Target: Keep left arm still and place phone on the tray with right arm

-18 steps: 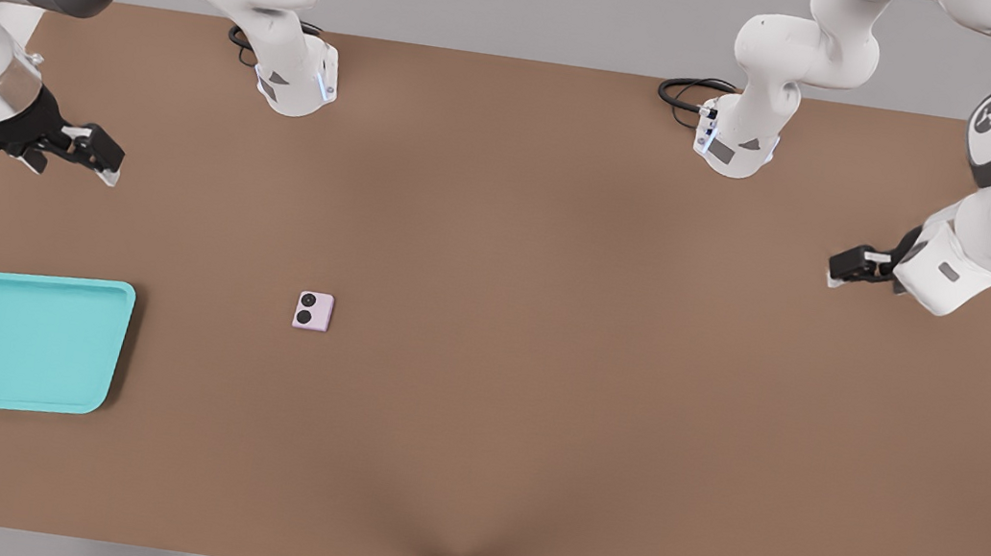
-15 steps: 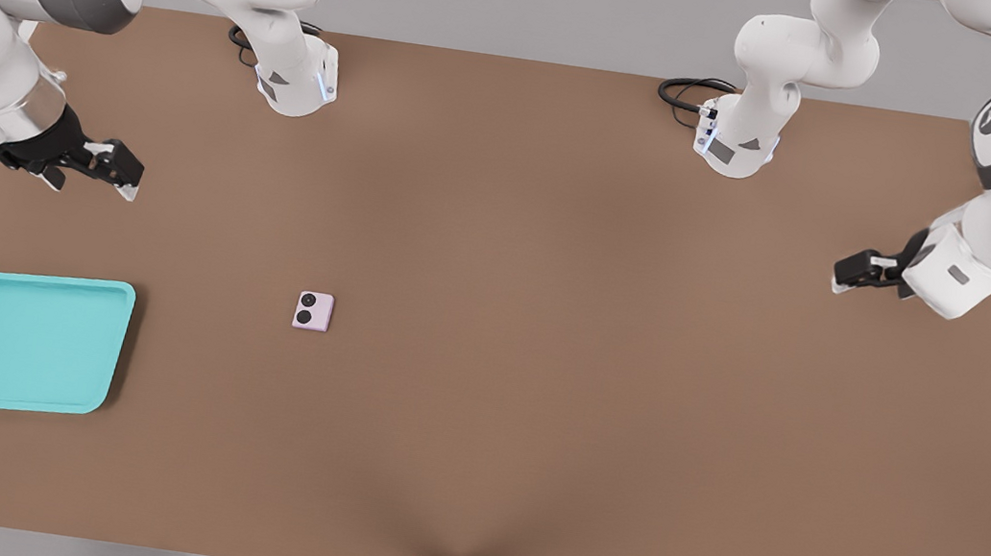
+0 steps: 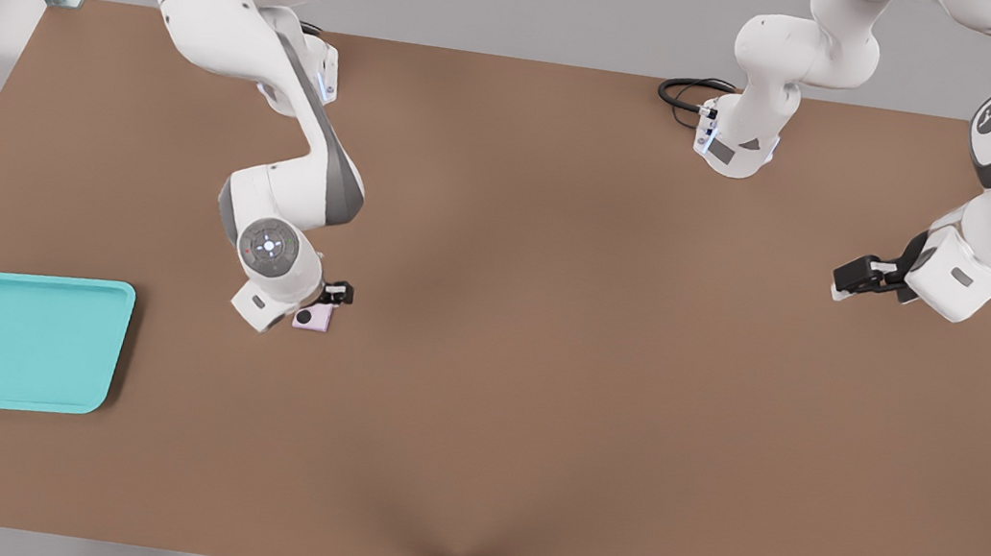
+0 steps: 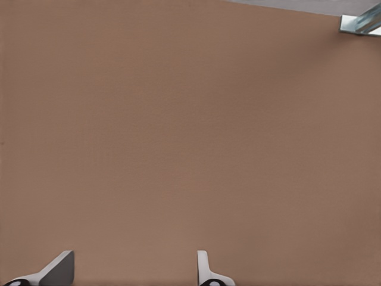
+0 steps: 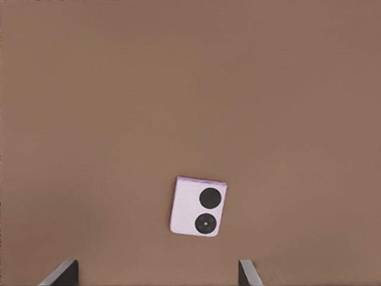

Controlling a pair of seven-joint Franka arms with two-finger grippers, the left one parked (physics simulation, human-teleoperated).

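A: Where are we?
B: Approach step; gripper over phone, fingers apart, nothing held. Phone's mid-table, tray well apart nr table's left edge.
A: Next?
B: We'd lower, straddle it & close

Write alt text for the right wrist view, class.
The pale pink phone lies flat on the brown table, lens side up, ahead of the open gripper. Only the two fingertips show, spread wider than the phone and not touching it.

A brown table; a black cable coiled at its far edge.
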